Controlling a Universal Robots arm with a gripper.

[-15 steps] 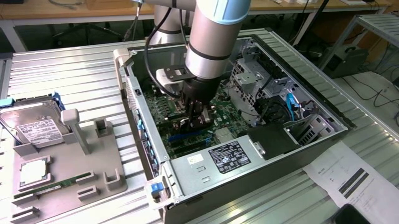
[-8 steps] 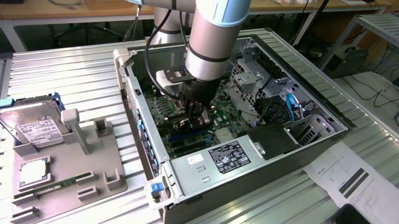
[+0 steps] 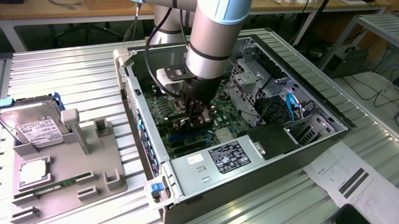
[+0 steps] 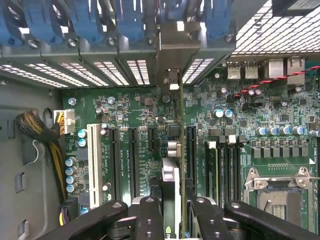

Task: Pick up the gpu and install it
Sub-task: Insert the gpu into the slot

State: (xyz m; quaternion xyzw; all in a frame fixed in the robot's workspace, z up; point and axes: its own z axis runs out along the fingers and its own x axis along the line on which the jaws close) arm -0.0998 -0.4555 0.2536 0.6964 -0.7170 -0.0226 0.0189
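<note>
My gripper reaches down into the open computer case, just above the motherboard. In the wrist view the gripper is shut on the gpu, which I see edge-on as a thin card. It runs from between the fingers to its metal bracket at the case's rear slot openings. The card hangs over the black expansion slots, between a short slot and a long one. Whether its edge touches a slot I cannot tell.
A white slot, a yellow-black cable bundle and the CPU socket lie around the card. On the exterior view's left stands a grey fixture with a hard drive and a RAM stick. A paper sheet lies right of the case.
</note>
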